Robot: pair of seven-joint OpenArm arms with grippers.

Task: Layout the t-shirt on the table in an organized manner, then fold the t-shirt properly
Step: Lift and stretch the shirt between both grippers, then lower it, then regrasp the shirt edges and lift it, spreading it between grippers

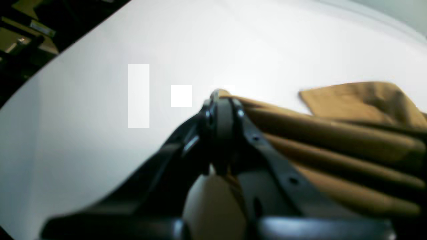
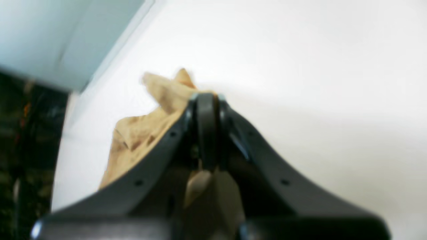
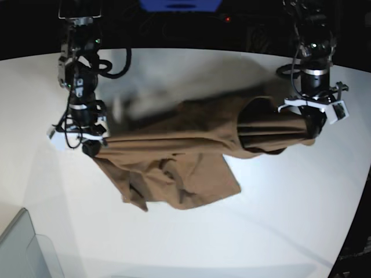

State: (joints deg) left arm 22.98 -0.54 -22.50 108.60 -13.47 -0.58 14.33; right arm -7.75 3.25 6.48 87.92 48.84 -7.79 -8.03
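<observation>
The brown t-shirt (image 3: pixel 174 168) is stretched in a wrinkled band between my two grippers, and its lower part sags toward the white table (image 3: pixel 272 220). On the right of the base view, my left gripper (image 3: pixel 313 128) is shut on a bunched end of the t-shirt. The left wrist view shows its fingertips (image 1: pixel 222 95) pinching cloth, with folds of the t-shirt (image 1: pixel 333 133) running off to the right. On the left, my right gripper (image 3: pixel 90 146) is shut on the other end. In the right wrist view the right gripper (image 2: pixel 206 98) is closed on the t-shirt (image 2: pixel 143 133) over the table (image 2: pixel 317 83).
A grey translucent bin corner (image 3: pixel 23 249) sits at the front left of the table and also shows as the bin (image 2: pixel 50 33) in the right wrist view. Dark equipment lies beyond the table's far curved edge (image 3: pixel 185 49). A dark floor (image 1: pixel 20 40) lies past the edge.
</observation>
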